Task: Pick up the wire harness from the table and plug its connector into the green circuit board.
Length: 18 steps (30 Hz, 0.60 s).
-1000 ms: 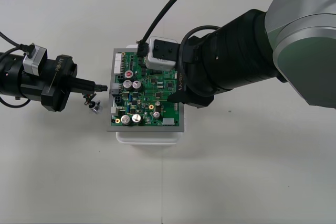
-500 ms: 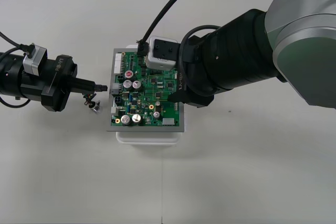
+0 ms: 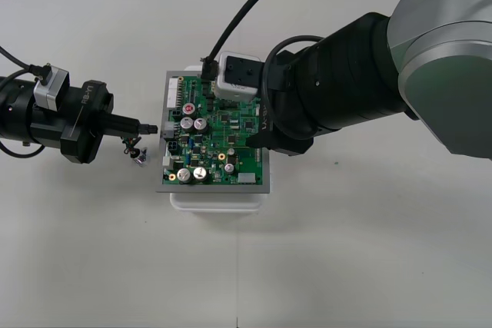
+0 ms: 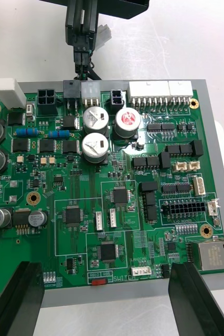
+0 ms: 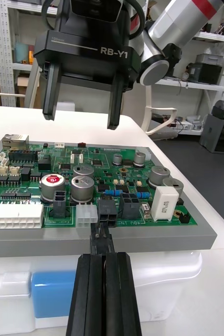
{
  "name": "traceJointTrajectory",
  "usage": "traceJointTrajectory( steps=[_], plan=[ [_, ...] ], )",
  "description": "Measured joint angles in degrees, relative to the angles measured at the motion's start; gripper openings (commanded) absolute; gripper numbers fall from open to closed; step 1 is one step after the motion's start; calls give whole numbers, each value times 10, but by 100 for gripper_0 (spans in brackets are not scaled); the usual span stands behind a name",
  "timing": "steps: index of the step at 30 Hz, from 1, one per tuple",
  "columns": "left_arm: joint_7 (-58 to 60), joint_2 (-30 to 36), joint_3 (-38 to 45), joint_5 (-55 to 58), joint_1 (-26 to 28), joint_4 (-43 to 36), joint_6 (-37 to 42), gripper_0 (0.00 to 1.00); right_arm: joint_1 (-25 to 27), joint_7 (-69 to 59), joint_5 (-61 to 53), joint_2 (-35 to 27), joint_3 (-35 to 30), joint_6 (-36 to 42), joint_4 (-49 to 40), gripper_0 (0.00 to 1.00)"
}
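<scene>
The green circuit board (image 3: 219, 140) lies on its white base (image 3: 219, 201) in the middle of the table. My left gripper (image 3: 152, 127) reaches in from the left, shut on the harness's black plug (image 5: 105, 237). The plug (image 4: 82, 56) is at a black socket (image 4: 70, 88) on the board's left edge; I cannot tell whether it is seated. The harness's wires and clear white plastic connector hang below the left fingers (image 5: 91, 294). My right gripper (image 5: 82, 107) hovers open over the board, its fingers (image 4: 17, 299) far apart.
The thick right arm (image 3: 361, 86) comes in from the right and covers the board's right side. A black cable (image 3: 238, 17) arches from the far edge to the right wrist camera (image 3: 234, 74). Bare table lies in front of the base.
</scene>
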Motion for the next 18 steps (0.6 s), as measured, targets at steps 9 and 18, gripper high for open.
traceJointTrajectory(
  steps=[9,18],
  plan=[
    [0,0,0,0,0,-3,0,0,0,0,3,5,0,0,0,69],
    [0,0,0,0,0,-4,0,0,0,0,6,9,0,0,0,69]
  ],
)
